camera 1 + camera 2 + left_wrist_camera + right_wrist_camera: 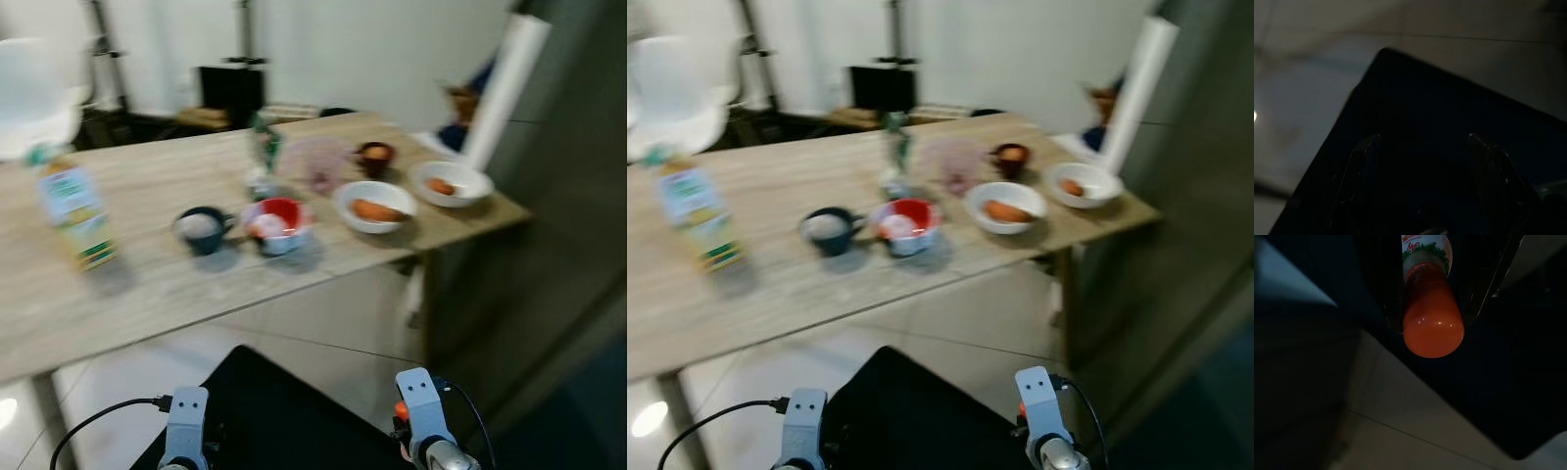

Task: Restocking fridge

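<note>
Pale tiled floor [323, 323] runs beneath a long light-wood table [147, 284] carrying a green-and-white juice carton [76, 215], a dark blue mug [201, 230], a red bowl [277, 223] and two white bowls [375, 206] of orange food. The right pincer [1449, 308] grips a labelled sauce bottle [1432, 323] across its body, smooth orange cap outward. The bottle looks stiff, fairly light and somewhat slippery, so a hold at mid-body suits it. The left pincer [1422, 147] stands open and empty.

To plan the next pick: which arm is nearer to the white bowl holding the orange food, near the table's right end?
Right. The right arm sits low, almost under the white bowl; the left arm is farther left.
</note>
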`<state>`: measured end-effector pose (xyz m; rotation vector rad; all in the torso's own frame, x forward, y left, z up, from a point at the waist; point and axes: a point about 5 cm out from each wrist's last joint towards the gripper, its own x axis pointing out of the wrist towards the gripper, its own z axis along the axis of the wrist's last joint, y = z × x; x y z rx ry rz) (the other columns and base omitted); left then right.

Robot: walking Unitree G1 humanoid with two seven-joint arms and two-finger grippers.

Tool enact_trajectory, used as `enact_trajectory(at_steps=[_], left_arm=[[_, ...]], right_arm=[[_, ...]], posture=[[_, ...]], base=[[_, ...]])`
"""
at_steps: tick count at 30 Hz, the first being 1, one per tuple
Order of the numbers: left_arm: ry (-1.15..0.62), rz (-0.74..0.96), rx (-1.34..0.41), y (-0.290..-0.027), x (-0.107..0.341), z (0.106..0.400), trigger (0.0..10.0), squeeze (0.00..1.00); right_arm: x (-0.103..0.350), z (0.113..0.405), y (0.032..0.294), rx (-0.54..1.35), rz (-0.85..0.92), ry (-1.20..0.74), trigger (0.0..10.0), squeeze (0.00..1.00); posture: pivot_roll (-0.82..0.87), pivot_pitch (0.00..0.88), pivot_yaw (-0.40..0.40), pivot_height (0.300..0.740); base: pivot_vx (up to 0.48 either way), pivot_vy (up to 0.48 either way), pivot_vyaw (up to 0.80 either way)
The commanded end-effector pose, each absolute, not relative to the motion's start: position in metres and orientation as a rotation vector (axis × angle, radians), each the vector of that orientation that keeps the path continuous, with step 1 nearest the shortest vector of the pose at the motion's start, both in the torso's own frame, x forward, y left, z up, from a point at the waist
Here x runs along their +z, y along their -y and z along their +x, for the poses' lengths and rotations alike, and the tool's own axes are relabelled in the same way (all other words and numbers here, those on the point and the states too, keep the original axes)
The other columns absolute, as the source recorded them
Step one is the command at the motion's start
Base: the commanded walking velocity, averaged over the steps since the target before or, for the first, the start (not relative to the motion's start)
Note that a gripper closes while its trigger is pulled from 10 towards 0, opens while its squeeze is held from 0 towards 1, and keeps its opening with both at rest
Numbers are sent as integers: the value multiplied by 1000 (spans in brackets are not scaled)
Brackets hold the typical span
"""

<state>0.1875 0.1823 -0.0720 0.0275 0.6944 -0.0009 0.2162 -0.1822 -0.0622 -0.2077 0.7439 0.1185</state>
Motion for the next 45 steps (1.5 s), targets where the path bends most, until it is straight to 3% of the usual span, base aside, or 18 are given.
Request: enact_trajectory(at_steps=[1, 45], left_arm=[[-705, 36, -13, -181, -73, 185, 10000, 0], [-710, 76, -102, -171, -73, 188, 10000, 0]], right_arm=[[-62, 216, 182, 118, -212, -740, 10000, 0], [-67, 207, 187, 101, -208, -773, 10000, 0]], posture=[[-119, 2, -12, 740], [-122, 21, -6, 740]], base=[[0, 0, -800], [0, 0, -782]])
